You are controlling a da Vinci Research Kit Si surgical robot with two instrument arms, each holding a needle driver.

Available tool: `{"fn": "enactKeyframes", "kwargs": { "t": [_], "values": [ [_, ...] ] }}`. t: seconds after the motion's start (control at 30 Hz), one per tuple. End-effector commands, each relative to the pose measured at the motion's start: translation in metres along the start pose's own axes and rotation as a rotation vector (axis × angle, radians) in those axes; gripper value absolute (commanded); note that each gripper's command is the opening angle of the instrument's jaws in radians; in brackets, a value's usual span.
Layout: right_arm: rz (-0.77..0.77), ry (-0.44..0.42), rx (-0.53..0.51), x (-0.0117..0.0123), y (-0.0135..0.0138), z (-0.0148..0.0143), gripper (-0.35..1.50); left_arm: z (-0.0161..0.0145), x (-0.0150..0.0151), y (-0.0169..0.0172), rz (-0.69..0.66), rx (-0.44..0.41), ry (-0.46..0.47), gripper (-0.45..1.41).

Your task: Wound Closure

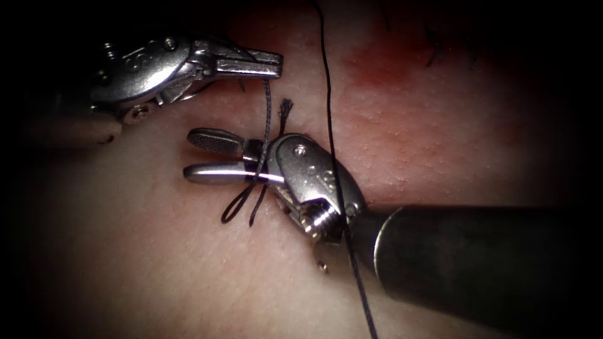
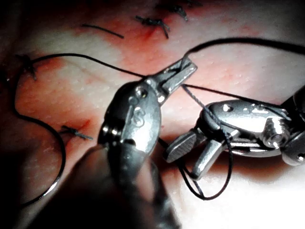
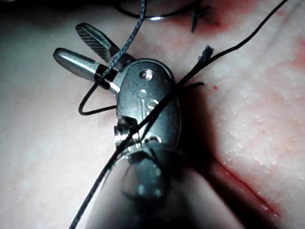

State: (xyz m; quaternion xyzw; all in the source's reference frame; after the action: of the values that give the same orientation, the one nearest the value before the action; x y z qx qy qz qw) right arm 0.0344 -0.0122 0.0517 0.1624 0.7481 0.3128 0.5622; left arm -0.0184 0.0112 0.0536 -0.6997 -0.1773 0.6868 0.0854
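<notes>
Dark surround, no room detail discernible — bright central light, fading edges

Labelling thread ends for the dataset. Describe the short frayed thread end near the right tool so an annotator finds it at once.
Start at the right arm's tool, the one with open jaws, with a thread loop hanging across them. Just above its silver wrist housing, a short frayed thread end stands on the tissue. Unlike the long thread beside it and the strand held in the left arm's tool, it is a stub with a splayed, brush-like tip.

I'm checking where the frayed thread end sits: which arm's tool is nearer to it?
Right. The right tool has its hinge just below the frayed thread end; the left tool, shut on thread, sits above.
</notes>
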Motion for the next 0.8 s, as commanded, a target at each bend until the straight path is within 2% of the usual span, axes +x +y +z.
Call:
{"fn": "enactKeyframes", "kwargs": {
  "t": [0.03,0.07,0.13,0.33,0.37,0.47,0.63,0.67,0.8],
  "values": [
    [0.007,0.012,0.016,-0.0006,-0.0003,0.0006,0.09,0.0003,-0.0013,-0.0002,-0.003,0.004,-0.006,-0.45],
    [0.011,0.021,0.028,-0.0005,-0.0003,0.0004,-0.15,-0.0002,-0.0021,-0.0002,-0.006,0.011,-0.012,-0.45],
    [0.027,0.031,0.038,-0.0002,-0.0003,0.0001,-0.2,-0.0008,-0.0032,0.0,-0.012,0.018,-0.011,-0.45],
    [0.122,0.117,0.044,0.0005,0.0003,-0.001,-0.03,-0.0028,-0.0067,0.0018,-0.009,0.059,0.023,-0.45],
    [0.14,0.129,0.044,0.0006,0.0005,-0.001,0.1,-0.0027,-0.0073,0.0023,-0.001,0.068,0.032,-0.45],
    [0.172,0.139,0.023,0.0006,0.0006,-0.0012,0.29,-0.0023,-0.0087,0.0032,0.015,0.089,0.04,-0.45],
    [0.198,0.155,-0.007,0.0011,0.0006,-0.0014,0.29,-0.002,-0.0099,0.0034,0.027,0.133,0.043,-0.45],
    [0.207,0.161,-0.017,0.0012,0.0007,-0.0015,0.48,-0.002,-0.0101,0.0035,0.029,0.148,0.052,-0.45],
    [0.271,0.18,-0.064,0.0009,0.0012,-0.0017,0.96,-0.0013,-0.0106,0.0049,0.047,0.221,0.055,-0.45]
  ]
}}
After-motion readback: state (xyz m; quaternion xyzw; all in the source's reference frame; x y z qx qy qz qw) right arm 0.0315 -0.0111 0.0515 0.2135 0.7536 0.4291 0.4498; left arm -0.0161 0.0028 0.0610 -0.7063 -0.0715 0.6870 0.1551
